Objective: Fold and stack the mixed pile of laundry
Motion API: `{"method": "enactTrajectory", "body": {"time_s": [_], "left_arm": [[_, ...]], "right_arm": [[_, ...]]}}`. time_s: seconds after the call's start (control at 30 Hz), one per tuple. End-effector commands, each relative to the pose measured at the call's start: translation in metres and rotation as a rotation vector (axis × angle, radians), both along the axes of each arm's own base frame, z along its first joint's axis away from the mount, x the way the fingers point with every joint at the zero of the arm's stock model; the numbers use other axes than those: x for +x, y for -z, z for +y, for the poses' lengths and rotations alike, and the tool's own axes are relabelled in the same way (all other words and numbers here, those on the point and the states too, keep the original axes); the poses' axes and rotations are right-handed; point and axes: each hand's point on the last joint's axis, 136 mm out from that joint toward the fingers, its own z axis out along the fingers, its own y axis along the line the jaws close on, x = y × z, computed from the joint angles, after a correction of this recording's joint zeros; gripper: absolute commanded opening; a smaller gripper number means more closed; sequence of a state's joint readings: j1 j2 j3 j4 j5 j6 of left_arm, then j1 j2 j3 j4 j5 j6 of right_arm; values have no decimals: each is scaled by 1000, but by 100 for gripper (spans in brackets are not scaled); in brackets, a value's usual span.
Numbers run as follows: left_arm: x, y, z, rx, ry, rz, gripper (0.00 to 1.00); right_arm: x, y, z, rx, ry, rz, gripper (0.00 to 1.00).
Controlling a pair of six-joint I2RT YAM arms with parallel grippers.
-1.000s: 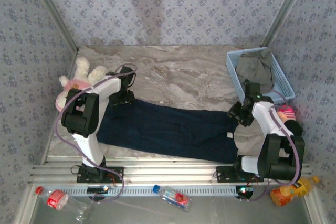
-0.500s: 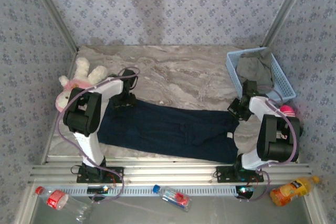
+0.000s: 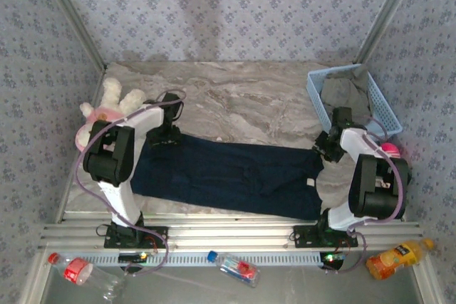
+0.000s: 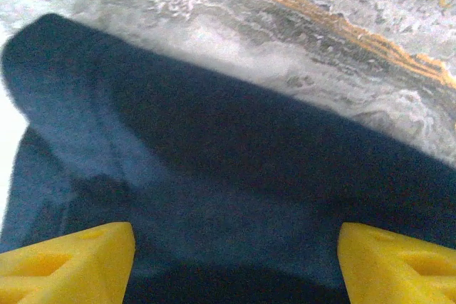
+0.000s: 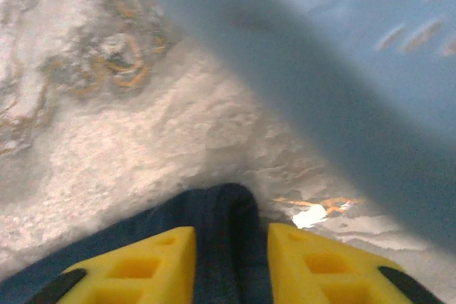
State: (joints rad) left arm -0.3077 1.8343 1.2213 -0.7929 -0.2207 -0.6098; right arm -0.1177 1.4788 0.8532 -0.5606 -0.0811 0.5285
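Marbled grey table (image 3: 242,97) between floral-papered walls (image 3: 228,12), navy garment (image 3: 214,172) outspread

No legible writing anywhere.
The labels on the clear bottle (image 3: 71,270), the small bottle (image 3: 237,268) and the orange bottle (image 3: 395,256) are too small to read, as is a pale patch on the dark navy garment (image 3: 228,176).
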Motion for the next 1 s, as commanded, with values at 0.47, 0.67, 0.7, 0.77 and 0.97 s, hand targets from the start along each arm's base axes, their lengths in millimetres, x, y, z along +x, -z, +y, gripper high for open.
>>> {"method": "enactTrajectory", "body": {"time_s": [0.47, 0.67, 0.7, 0.77, 0.97], "left_arm": [[-11, -17, -89, -100, 242, -33, 72], [-4, 16, -77, -56, 130, -5, 73], [1, 22, -73, -46, 112, -1, 74], [11, 32, -63, -28, 80, 9, 74], [69, 29, -39, 7, 83, -10, 74]], "right_arm": [[-41, 7, 129, 30, -388, 168, 50], [8, 29, 141, 43, -353, 145, 50], [22, 31, 145, 44, -359, 122, 50], [47, 33, 149, 34, -362, 103, 49], [121, 18, 159, 67, -365, 14, 49]]}}
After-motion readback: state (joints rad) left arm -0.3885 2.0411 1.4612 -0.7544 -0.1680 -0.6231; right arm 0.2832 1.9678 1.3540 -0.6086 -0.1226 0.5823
